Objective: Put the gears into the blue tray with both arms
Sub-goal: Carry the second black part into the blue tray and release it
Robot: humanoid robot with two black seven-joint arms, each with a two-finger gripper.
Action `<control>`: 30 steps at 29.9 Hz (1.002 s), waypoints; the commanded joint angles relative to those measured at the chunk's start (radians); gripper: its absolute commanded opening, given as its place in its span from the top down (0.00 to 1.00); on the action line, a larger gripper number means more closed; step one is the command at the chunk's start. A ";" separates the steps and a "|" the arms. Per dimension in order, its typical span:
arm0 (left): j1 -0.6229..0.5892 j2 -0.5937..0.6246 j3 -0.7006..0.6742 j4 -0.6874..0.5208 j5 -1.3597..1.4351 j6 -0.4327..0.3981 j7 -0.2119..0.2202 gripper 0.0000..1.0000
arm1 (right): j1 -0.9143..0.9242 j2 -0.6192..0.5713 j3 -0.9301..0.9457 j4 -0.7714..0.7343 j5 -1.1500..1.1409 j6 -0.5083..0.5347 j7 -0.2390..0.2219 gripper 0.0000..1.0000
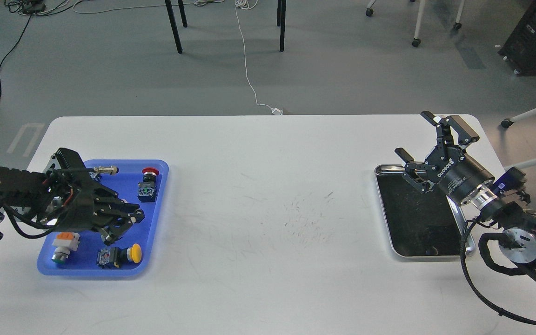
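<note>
Cataloguing the scene from my remote station, I logged the following.

Item: gears, small black toothed wheels. None could be picked out in the head view; if any lay on the black lining of the silver metal tray [467,242] at the right, they were lost against it. I judged them light, rigid and hard, not fragile, likely to slip or roll from a loose pinch; best taken across the rim, fingers flat on opposite teeth.

Item: flat bright-blue plastic tray [163,186], low-rimmed, at the table's left. Contents: a red-capped push-button switch [149,184], a yellow-capped one [121,255], a white-and-orange one [63,246], a small metal cylindrical part [105,170].

Item: left gripper [121,228], low over the blue tray's middle, pointing right and down. I could not tell whether its fingers were spread or pinching anything.

Item: right gripper [431,139], raised over the silver tray's far end, fingers spread wide, holding nothing.

Surface: white table [268,195], smooth, with fine dark scuffs near the centre; the two trays stood well apart.

Room: grey floor beyond, trailing cables, black table legs, wheeled chair bases.
</note>
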 commanded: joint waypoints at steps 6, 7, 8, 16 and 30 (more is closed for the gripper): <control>0.026 -0.015 -0.006 0.125 0.000 0.005 0.000 0.81 | -0.003 0.000 0.007 0.004 0.000 0.001 0.000 0.01; 0.026 -0.020 -0.006 0.132 0.000 0.005 0.000 0.81 | -0.003 0.000 0.009 0.004 0.000 0.001 0.000 0.01; 0.026 -0.023 -0.006 0.138 0.000 0.008 0.000 0.80 | -0.003 0.000 0.009 0.004 0.000 0.001 0.000 0.01; 0.055 -0.021 -0.007 0.140 0.000 0.037 0.000 0.62 | -0.005 0.002 0.009 0.004 0.000 0.001 0.000 0.01; 0.063 -0.034 -0.262 0.004 -0.274 0.165 0.000 0.05 | -0.002 -0.004 0.030 0.007 0.000 0.001 0.000 0.01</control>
